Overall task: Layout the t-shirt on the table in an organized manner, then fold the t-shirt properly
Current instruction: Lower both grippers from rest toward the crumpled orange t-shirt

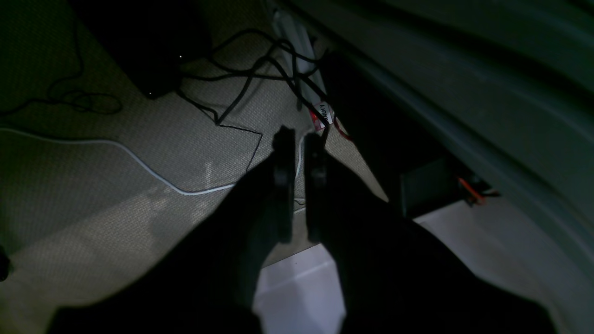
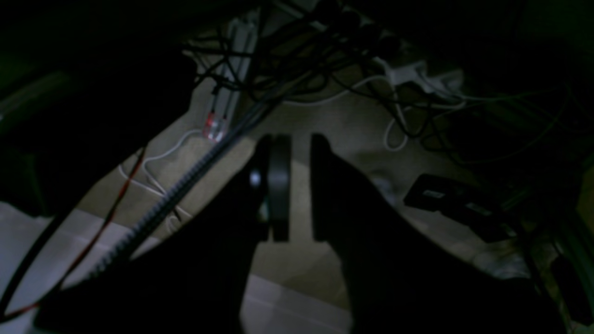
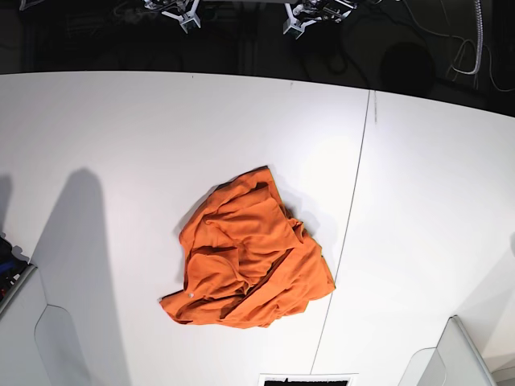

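The orange t-shirt (image 3: pixel 249 257) lies crumpled in a heap near the middle of the white table (image 3: pixel 121 145), just left of the thin dark seam (image 3: pixel 354 209). Both grippers show at the top edge of the base view. In the left wrist view my left gripper (image 1: pixel 299 134) hangs beyond the table over carpeted floor, its dark fingers almost together with only a slim gap and nothing between them. My right gripper (image 2: pixel 300 139) in the right wrist view also hangs over the floor, fingers close together and holding nothing. Both are far from the shirt.
Tangled black and white cables (image 1: pixel 241 83) run over the carpet below the left gripper. More cables and a white power strip (image 2: pixel 417 74) lie below the right one. Pale arm parts sit at the table's near corners (image 3: pixel 48 338) (image 3: pixel 459 354).
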